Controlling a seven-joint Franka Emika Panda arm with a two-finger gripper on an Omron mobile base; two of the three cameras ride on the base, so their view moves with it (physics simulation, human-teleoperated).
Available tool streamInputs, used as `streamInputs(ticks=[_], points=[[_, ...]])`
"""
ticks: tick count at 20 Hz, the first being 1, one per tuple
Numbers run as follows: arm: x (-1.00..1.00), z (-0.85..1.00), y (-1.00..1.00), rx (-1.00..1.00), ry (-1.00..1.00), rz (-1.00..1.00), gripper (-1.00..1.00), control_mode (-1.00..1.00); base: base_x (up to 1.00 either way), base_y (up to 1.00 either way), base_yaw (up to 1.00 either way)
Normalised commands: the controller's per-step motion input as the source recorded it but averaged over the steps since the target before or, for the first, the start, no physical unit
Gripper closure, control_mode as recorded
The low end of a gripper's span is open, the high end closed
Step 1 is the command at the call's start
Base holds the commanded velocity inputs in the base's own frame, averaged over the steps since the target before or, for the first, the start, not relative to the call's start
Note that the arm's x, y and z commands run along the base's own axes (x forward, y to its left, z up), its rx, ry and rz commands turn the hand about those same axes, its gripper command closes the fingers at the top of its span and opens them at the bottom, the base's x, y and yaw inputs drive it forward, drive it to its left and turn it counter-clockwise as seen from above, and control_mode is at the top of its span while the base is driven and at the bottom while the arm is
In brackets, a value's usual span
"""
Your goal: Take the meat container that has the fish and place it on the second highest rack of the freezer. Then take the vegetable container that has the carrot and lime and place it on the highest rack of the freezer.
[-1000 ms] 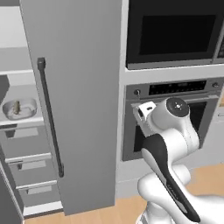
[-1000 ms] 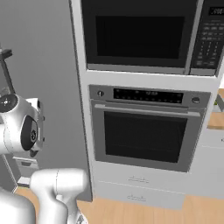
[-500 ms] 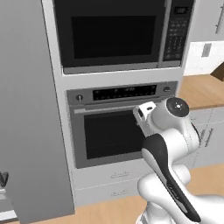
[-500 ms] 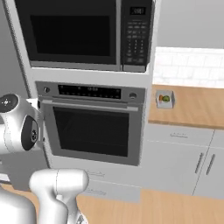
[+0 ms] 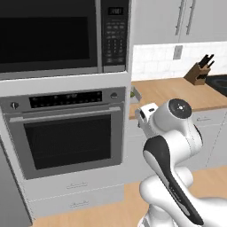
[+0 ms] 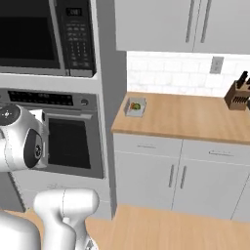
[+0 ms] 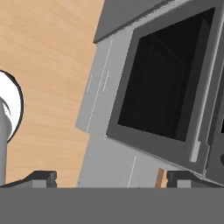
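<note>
The vegetable container is a small grey tray with the orange carrot and the green lime in it. It sits at the left end of the wooden counter, beside the oven cabinet. A sliver of the tray peeks past the oven wall in the left base view. My gripper is open with nothing between its fingertips, held high in front of the oven and well short of the tray. The meat container with the fish and the freezer are out of view.
A black wall oven sits under a microwave. A knife block stands at the counter's far right. Pale lower cabinets run under the counter, over a wooden floor.
The whole picture has swung to the right, so the camera moved. The freezer has slid out on the left and the counter with the tray has come in. The gripper stays open.
</note>
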Motion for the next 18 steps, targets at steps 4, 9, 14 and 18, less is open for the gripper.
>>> streamInputs(ticks=[4,9,14,18], points=[[0.00,0.00,0.00,0.00,0.00,0.00,-1.00,1.00,0.29,-1.00,0.00],[0.00,0.00,0.00,0.00,0.00,0.00,-1.00,1.00,0.65,-0.86,0.00],[0.00,0.00,0.00,0.00,0.00,0.00,-1.00,1.00,0.80,-0.37,-0.05],[0.00,0.00,0.00,0.00,0.00,0.00,-1.00,1.00,0.45,-0.02,-0.02]])
